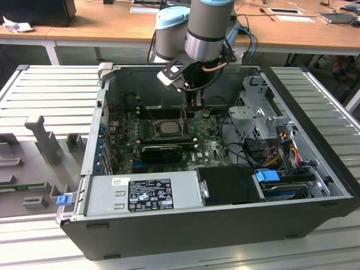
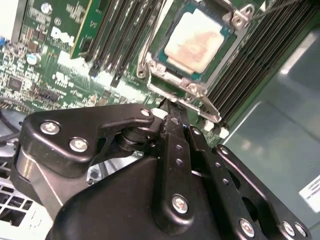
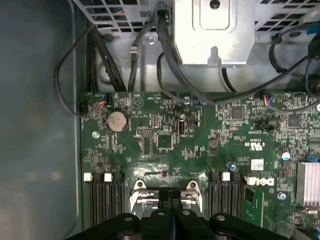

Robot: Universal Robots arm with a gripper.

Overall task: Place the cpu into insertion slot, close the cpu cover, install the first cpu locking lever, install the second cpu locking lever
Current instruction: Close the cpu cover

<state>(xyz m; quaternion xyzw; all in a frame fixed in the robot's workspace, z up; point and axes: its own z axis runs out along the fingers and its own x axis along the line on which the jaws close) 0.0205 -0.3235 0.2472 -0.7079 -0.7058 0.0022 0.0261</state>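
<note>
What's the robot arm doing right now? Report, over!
Arm's black gripper shut, tip beside the silvery metal cover frame. Frame stands open beside the pale square cpu. Nothing seen in the way.

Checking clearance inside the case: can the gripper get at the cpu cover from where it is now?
Likely yes. The gripper hangs right at the edge of the cpu cover, the case is open above, and nothing lies between them; the memory slots only flank it on both sides.
</note>
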